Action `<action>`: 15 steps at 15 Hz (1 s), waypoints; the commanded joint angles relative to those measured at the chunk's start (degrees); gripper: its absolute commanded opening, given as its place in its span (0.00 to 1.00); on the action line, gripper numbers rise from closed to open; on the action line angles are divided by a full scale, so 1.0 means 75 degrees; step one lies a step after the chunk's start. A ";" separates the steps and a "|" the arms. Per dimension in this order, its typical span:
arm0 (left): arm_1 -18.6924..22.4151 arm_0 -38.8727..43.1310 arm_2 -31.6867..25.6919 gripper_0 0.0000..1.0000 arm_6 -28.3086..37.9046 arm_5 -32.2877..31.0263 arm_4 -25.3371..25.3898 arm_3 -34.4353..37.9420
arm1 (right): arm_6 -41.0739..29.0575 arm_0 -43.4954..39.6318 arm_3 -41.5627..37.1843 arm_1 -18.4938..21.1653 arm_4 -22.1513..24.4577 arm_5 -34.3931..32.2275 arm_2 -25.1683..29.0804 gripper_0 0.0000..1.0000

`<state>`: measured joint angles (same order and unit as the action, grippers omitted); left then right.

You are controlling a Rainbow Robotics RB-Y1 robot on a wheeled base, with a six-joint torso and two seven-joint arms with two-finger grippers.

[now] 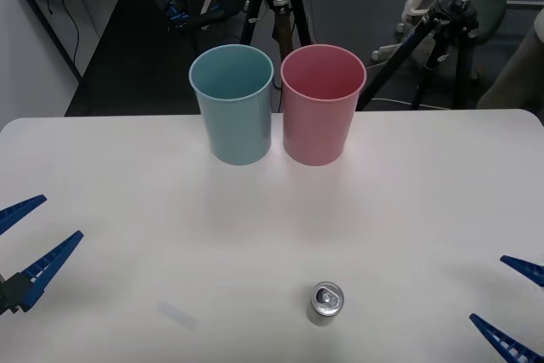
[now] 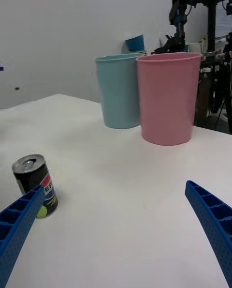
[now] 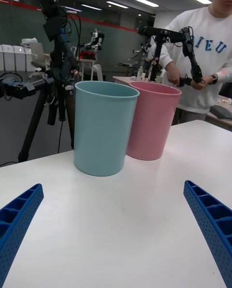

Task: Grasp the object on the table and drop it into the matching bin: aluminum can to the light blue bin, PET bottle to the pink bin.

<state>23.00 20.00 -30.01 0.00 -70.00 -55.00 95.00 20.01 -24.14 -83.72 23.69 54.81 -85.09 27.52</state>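
Observation:
The aluminum can (image 1: pixel 324 302) stands upright near the front edge of the white table (image 1: pixel 127 176), a little right of centre. In the right wrist view the can (image 2: pixel 35 184) has a dark body and a silver pull-tab top. The light blue bin (image 1: pixel 232 104) and the pink bin (image 1: pixel 321 104) stand side by side at the table's far edge, blue on the left. My left gripper (image 1: pixel 34 240) is open at the left edge, far from the can. My right gripper (image 1: pixel 514 303) is open at the right edge, with the can off to its left.
Black tripods (image 1: pixel 276 6) (image 1: pixel 450 31) stand on the floor just beyond the table's far edge, behind the bins. Bare tabletop lies between the can and the bins.

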 commanded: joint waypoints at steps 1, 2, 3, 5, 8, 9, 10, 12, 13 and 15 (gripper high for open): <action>0.0000 0.0000 0.0001 1.00 0.0000 0.0000 0.0000 -0.0001 | 0.0964 -0.0040 0.0347 0.0017 0.0040 -0.0068 -0.0341 1.00; 0.0000 0.0000 0.0001 1.00 0.0000 0.0000 0.0000 -0.0001 | 0.1269 -0.0040 0.0499 0.0017 0.0040 -0.0033 -0.0517 1.00; 0.0000 0.0000 0.0001 1.00 0.0000 0.0000 0.0000 -0.0001 | 0.1527 -0.0016 0.0605 0.0017 0.0040 -0.0021 -0.0634 1.00; 0.0000 0.0000 0.0001 1.00 0.0000 0.0000 0.0000 -0.0001 | 0.1949 0.0007 0.0792 0.0017 0.0040 -0.0056 -0.0857 1.00; 0.0000 0.0000 0.0001 1.00 0.0000 0.0000 0.0000 -0.0001 | 0.2206 0.0113 0.1073 0.0017 0.0063 -0.0232 -0.1255 1.00; 0.0000 0.0000 0.0001 1.00 0.0000 0.0000 0.0000 -0.0001 | 0.2265 0.0148 0.1144 0.0017 0.0075 -0.0244 -0.1408 1.00; 0.0000 0.0000 0.0001 1.00 0.0000 0.0000 0.0000 -0.0001 | 0.2312 0.0195 0.1191 0.0017 0.0110 -0.0244 -0.1548 1.00; 0.0000 0.0000 0.0001 1.00 0.0000 0.0000 0.0000 -0.0001 | 0.2359 0.0277 0.1261 0.0005 0.0157 -0.0127 -0.1841 1.00; 0.0000 0.0000 0.0001 1.00 0.0000 0.0000 0.0000 -0.0001 | 0.2394 0.0300 0.1261 0.0005 0.0169 0.0002 -0.2017 1.00; 0.0000 0.0000 0.0001 1.00 0.0000 0.0000 0.0000 -0.0001 | 0.2453 0.0335 0.1261 0.0005 0.0157 0.0213 -0.2310 1.00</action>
<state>23.00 20.00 -30.00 0.00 -70.00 -55.00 95.00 38.27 -21.75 -74.21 23.79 56.05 -84.09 10.91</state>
